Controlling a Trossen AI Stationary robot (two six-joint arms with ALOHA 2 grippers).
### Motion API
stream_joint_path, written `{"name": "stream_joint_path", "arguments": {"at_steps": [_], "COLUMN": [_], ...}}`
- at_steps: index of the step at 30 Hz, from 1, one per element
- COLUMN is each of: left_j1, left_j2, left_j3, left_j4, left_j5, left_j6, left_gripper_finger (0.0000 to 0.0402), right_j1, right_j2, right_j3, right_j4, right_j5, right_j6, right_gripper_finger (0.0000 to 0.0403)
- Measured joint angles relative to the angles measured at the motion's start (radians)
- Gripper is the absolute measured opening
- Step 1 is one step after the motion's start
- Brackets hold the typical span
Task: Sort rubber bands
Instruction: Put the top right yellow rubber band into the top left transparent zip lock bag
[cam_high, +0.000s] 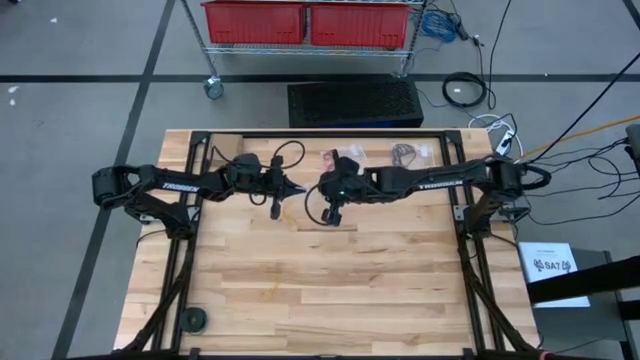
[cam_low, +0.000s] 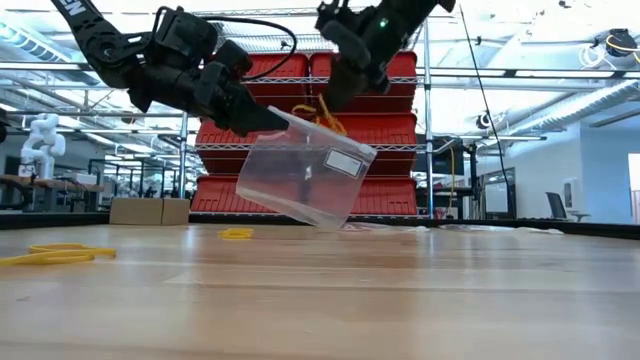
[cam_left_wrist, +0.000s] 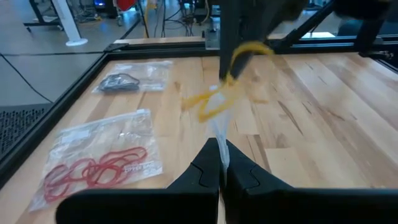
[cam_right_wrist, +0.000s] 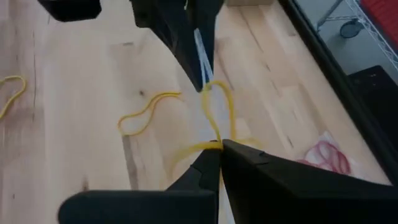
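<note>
1. Left gripper (cam_left_wrist: 219, 163) above mid-table, jaws pinched together on the top edge of a clear bag (cam_low: 305, 180), which hangs tilted in the air, its lower corner close to the wood.
2. Right gripper (cam_right_wrist: 217, 149) close beside it over the table's centre, jaws clamped on a yellow rubber band (cam_right_wrist: 219, 118) at the bag's mouth, loop dangling thin and floppy.
3. Two arms, two grippers, both meeting at the one raised bag with a white label on its side.
4. Loose yellow bands on the table (cam_high: 400, 290): two visible in the low view, one small loop (cam_low: 236, 234) further back and a flat one (cam_low: 55, 256) near the front; one seen curled below the grippers in the right wrist view.
5. Two more bags lying flat near the far edge: one with red bands (cam_left_wrist: 93, 168), one with dark bands (cam_left_wrist: 119, 81).
6. Bands all thin, limp, in irregular loops.
</note>
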Motion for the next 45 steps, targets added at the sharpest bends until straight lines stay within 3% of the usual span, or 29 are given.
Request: {"name": "stream_joint_path", "arguments": {"at_steps": [7, 17, 24, 35, 45], "left_j1": [-0.015, -0.017, -0.017, -0.017, -0.017], "left_j2": [0.0, 0.001, 0.001, 0.001, 0.001], "left_j3": [0.0, 0.0, 0.0, 0.0, 0.0], "left_j4": [0.007, 0.016, 0.008, 0.0, -0.002], "left_j5": [0.001, 0.002, -0.005, -0.008, -0.008], "left_j6": [0.0, 0.0, 0.0, 0.001, 0.001], "left_gripper_finger": [0.0, 0.0, 0.0, 0.0, 0.0], "right_j1": [-0.021, -0.053, -0.05, -0.021, -0.002], "right_j2": [0.04, 0.047, 0.036, 0.008, 0.008], "right_j3": [0.0, 0.0, 0.0, 0.174, 0.195], "right_j4": [0.032, 0.04, 0.032, -0.164, -0.259], "right_j5": [-0.014, -0.156, -0.159, -0.157, -0.157], "right_j6": [-0.009, 0.031, 0.037, 0.027, 0.05], "right_gripper_finger": [0.0, 0.0, 0.0, 0.0, 0.0]}}
